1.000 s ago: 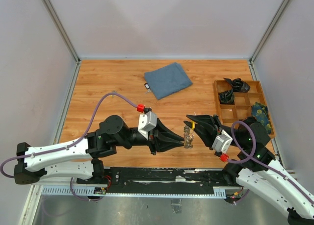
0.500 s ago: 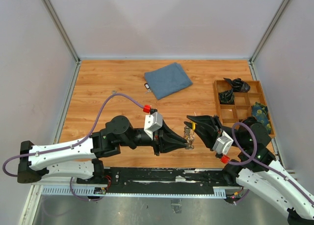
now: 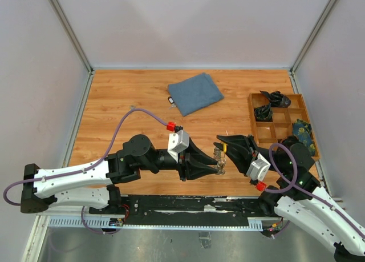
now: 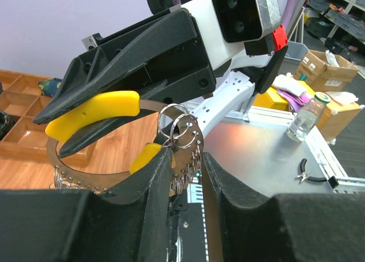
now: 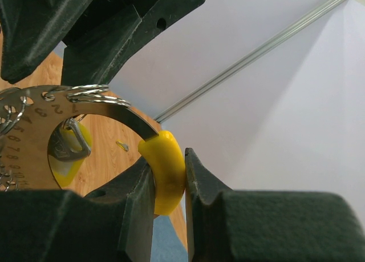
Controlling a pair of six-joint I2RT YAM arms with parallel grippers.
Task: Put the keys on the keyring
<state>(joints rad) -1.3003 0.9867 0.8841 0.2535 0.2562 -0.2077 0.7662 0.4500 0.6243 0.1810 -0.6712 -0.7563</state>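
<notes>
The keyring [image 3: 218, 158] is a flat grey metal band with yellow plastic ends, numbered holes and several small split rings, held in the air near the table's front. My right gripper [image 3: 222, 145] is shut on one yellow end [image 5: 164, 170]. My left gripper [image 3: 215, 168] meets it from the left; its jaws stand narrowly apart around the band's ringed edge [image 4: 185, 153]. A small dark-tagged key [image 3: 170, 100] lies beside the blue cloth. Another small metal piece [image 5: 121, 145] lies on the wood. In the wrist views the grippers are left [image 4: 183, 156] and right [image 5: 167, 159].
A folded blue cloth [image 3: 195, 93] lies at the back centre. A wooden compartment tray [image 3: 297, 111] with dark items stands at the right, close to my right arm. White walls enclose the table on three sides.
My left gripper has barely moved at the keyring, and opened a little. The right gripper and the keyring have barely shifted.
</notes>
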